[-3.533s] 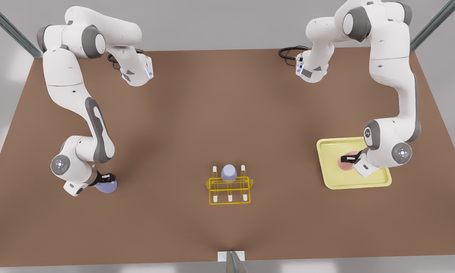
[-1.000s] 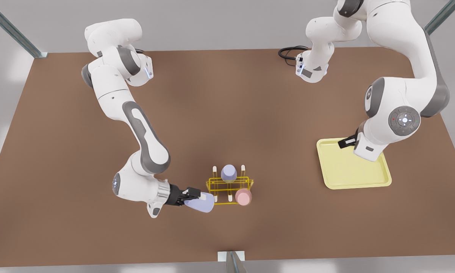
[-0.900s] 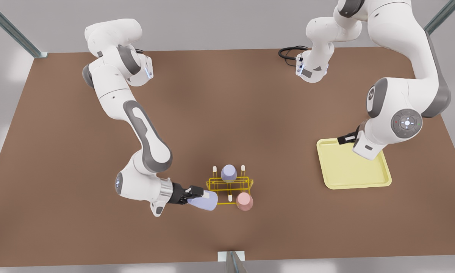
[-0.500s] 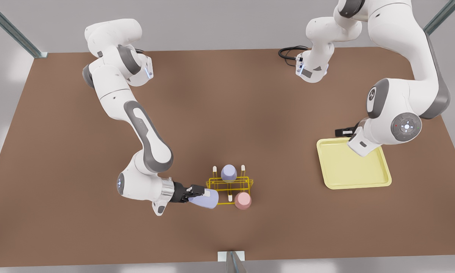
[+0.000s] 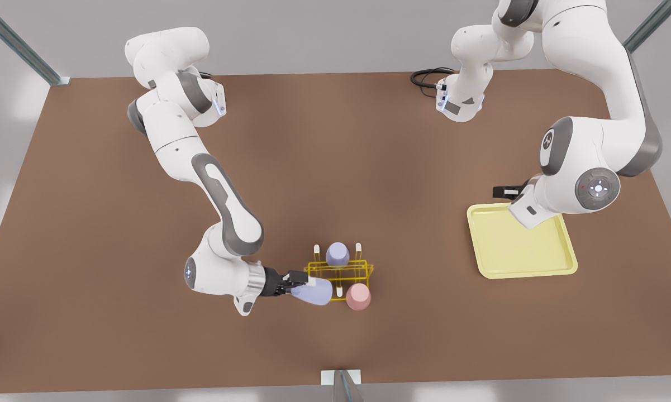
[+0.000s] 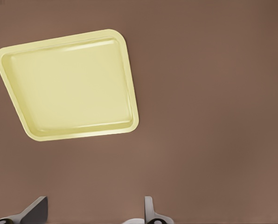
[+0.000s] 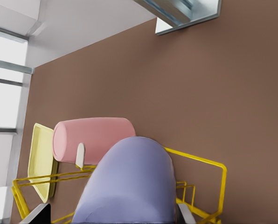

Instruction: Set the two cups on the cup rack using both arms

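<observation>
Right gripper (image 5: 295, 283) pinching pale lavender tapered cup (image 5: 313, 291), carried closer onto bright-yellow wire rack (image 5: 338, 272) since 0.5 s ago, beside 1 pale pink cup (image 5: 358, 296). Left gripper (image 5: 501, 191) spread, withdrawn past flat pale-yellow tray (image 5: 542, 268). Release likely next.

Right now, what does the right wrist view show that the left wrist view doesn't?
Right wrist view alone: the right gripper shut on the lavender cup, the pink cup on a peg beyond it, and the yellow wire cup rack they sit at. Left wrist view alone: the left gripper, open and empty over bare brown table. Both share the pale-yellow tray, face-on in the left wrist view and as an edge strip in the right wrist view, plus the same brown tabletop.
</observation>
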